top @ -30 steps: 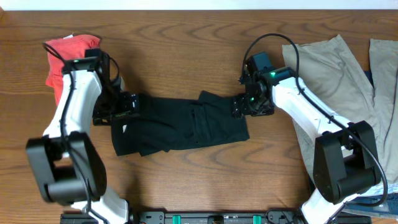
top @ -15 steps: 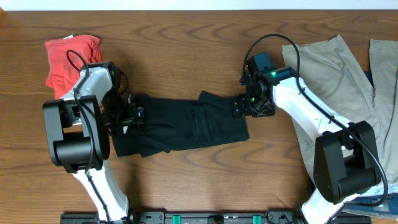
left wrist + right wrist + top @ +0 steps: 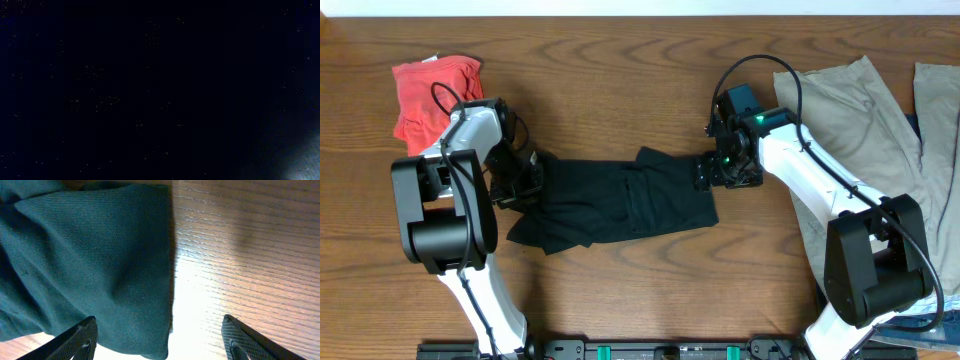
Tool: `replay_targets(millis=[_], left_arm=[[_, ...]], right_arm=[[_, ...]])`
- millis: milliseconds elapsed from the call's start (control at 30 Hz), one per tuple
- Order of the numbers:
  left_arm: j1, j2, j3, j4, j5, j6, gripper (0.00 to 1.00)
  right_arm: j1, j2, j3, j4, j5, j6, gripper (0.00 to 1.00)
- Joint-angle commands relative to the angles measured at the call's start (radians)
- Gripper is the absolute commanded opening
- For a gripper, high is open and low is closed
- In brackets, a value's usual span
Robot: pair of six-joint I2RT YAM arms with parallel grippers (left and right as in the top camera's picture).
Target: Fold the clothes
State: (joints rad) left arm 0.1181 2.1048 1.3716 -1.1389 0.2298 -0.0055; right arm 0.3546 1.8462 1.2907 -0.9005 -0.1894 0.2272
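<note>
A black garment (image 3: 620, 200) lies flat across the middle of the table, partly folded. My left gripper (image 3: 524, 180) is pressed down on its left end and shut on the bunched cloth there. The left wrist view is almost wholly dark, filled by the fabric. At the garment's right end my right gripper (image 3: 710, 172) stands open. In the right wrist view the garment's dark edge (image 3: 100, 255) lies between the two wide-apart fingertips (image 3: 82, 340), and the gripper (image 3: 162, 345) holds nothing.
A red cloth (image 3: 435, 95) lies bunched at the back left. Beige trousers (image 3: 860, 130) are spread over the right side of the table, with another beige piece (image 3: 935, 110) at the right edge. Bare wood (image 3: 240, 255) shows right of the garment.
My left arm swung in over the garment's left end, then the gripper closed there. The cloth's left edge has drawn in and bunched. The right arm has stayed still.
</note>
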Motion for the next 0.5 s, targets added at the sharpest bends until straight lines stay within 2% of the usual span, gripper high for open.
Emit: replay_targets(millis=[0, 233, 467], left_arm=[[0.01, 0.027, 0.004, 0.019, -0.066, -0.023, 0.08], [0.046, -0.146, 0.021, 0.008, -0.186, -0.06, 0.08], [0.09, -0.304, 0.03, -0.016, -0.2, -0.125, 0.08]], right_arm=[[-0.008, -0.025, 0.014, -0.006, 0.042, 0.004, 0.78], [-0.034, -0.025, 0.014, -0.009, 0.104, 0.004, 0.78], [-0.098, -0.025, 0.014, -0.02, 0.134, 0.0, 0.79]])
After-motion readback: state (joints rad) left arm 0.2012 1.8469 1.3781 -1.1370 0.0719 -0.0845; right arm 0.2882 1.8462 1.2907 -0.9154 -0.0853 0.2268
